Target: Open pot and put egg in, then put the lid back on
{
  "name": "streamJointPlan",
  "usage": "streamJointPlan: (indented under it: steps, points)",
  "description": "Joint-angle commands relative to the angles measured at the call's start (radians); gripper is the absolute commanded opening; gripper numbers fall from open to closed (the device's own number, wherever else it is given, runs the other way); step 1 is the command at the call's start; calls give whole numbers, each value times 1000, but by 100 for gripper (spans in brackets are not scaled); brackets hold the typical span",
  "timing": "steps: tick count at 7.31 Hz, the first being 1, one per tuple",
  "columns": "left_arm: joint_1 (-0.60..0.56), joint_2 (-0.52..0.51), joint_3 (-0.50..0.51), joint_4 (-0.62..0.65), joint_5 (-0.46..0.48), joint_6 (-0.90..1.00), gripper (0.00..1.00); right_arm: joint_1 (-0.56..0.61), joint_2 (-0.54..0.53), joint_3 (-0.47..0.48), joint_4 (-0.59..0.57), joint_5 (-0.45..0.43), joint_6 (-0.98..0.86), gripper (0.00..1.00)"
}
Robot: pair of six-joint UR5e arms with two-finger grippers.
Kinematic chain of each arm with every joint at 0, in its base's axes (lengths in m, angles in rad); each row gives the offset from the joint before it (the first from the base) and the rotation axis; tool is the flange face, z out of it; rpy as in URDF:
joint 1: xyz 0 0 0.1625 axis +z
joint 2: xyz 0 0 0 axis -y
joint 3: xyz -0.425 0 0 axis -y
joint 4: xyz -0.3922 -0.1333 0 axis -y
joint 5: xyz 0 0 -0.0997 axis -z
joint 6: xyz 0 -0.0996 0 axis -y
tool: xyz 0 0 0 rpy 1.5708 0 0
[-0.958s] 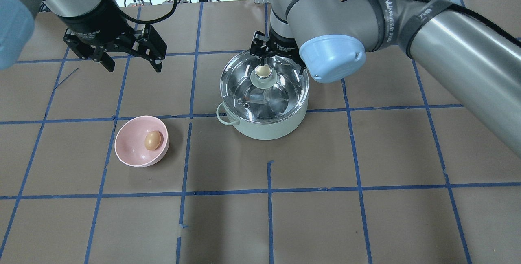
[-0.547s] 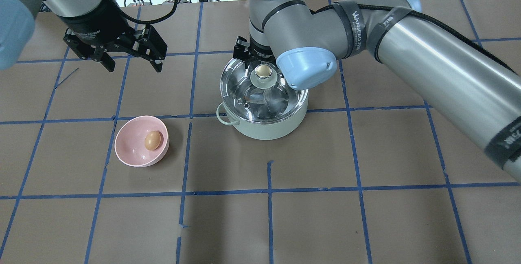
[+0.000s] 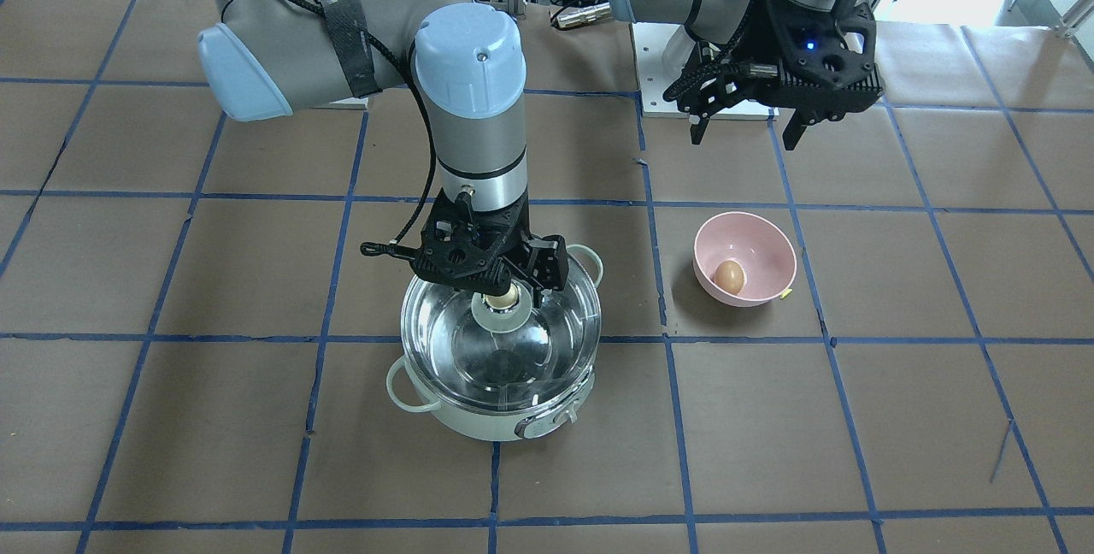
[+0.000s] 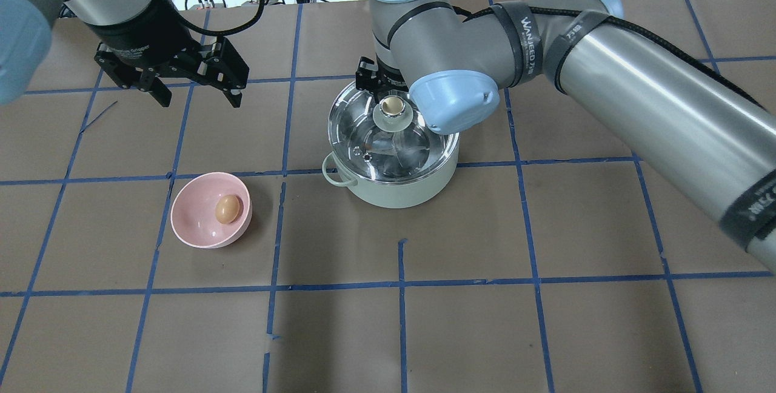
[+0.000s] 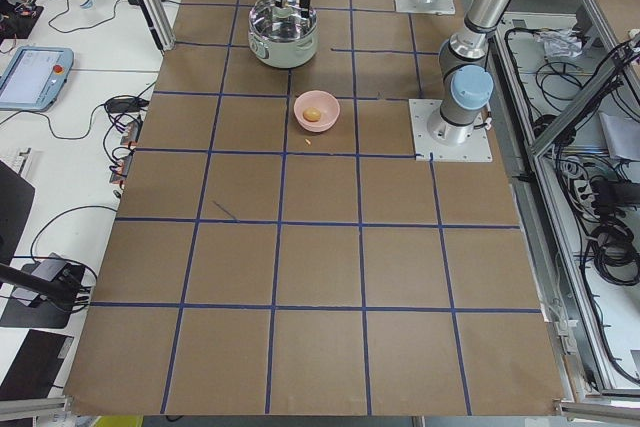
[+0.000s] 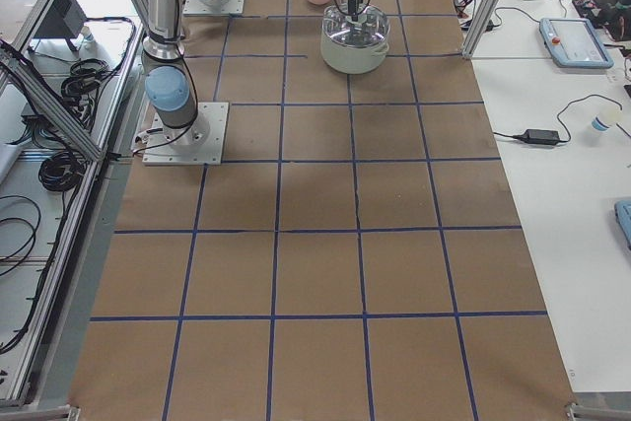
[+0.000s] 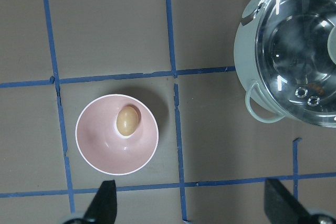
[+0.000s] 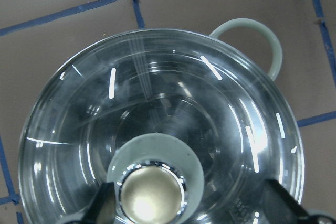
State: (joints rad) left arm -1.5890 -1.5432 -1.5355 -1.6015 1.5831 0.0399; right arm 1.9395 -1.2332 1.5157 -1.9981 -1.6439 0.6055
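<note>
The pale mint pot (image 4: 401, 193) stands mid-table with the clear glass lid (image 4: 388, 145) on it. The lid's beige knob (image 4: 393, 105) sits between the fingers of my open right gripper (image 3: 508, 280), which is low over the lid. In the right wrist view the knob (image 8: 152, 193) is nearer the left finger, and neither finger touches it. The brown egg (image 4: 227, 208) lies in a pink bowl (image 4: 194, 229) left of the pot. My left gripper (image 4: 200, 100) is open and empty, held high beyond the bowl.
The pot's control knob (image 3: 560, 417) faces away from the robot. Loop handles (image 4: 334, 171) stick out at the pot's sides. Brown paper with a blue tape grid (image 4: 400, 284) covers the table. Cables lie past the far edge.
My right wrist has come down a little over the pot and is still moving, with the gripper around the lid's knob. The lid has stayed on the pot. The left arm, bowl and egg have not moved.
</note>
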Motion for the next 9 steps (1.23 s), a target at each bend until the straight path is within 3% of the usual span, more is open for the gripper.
streamJointPlan:
  steps: [1,3,9]
  points:
    - [1,0,0,0,0,0,100,-81,-87,4,114,-27,-125,100]
    - [0,2,0,0,0,2,100,-198,-165,27,174,-14,-220,100]
    - [1,2,0,0,0,2,100,-298,-207,75,174,-14,-343,100]
